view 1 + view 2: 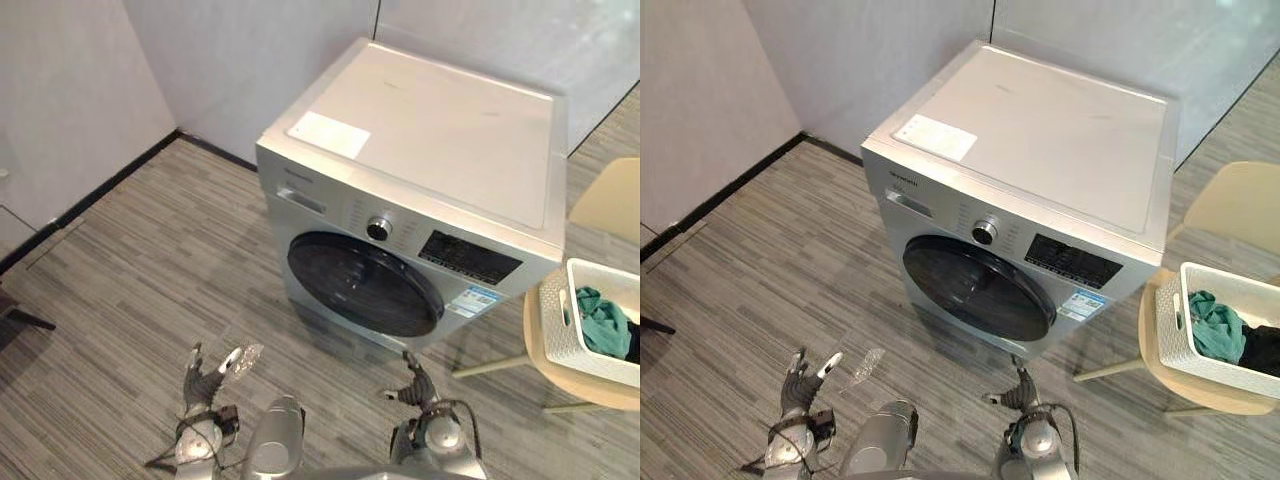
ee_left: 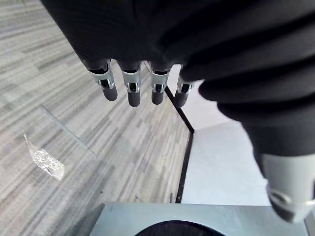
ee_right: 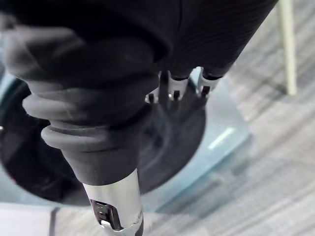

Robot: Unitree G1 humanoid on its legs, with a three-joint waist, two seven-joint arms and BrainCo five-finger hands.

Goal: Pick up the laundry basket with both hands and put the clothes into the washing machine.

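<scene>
A white laundry basket stands on a beige chair at the right, with a teal garment and something dark in it. The silver washing machine stands in the middle, its dark round door shut. My left hand hangs low at the bottom left, fingers straight and holding nothing. At the bottom right my right hand hangs in front of the machine, its fingers relaxed and holding nothing. Both hands are far from the basket.
Grey plank floor lies around the machine. White walls with a black skirting run behind and to the left. A chair leg slants over the floor right of the machine.
</scene>
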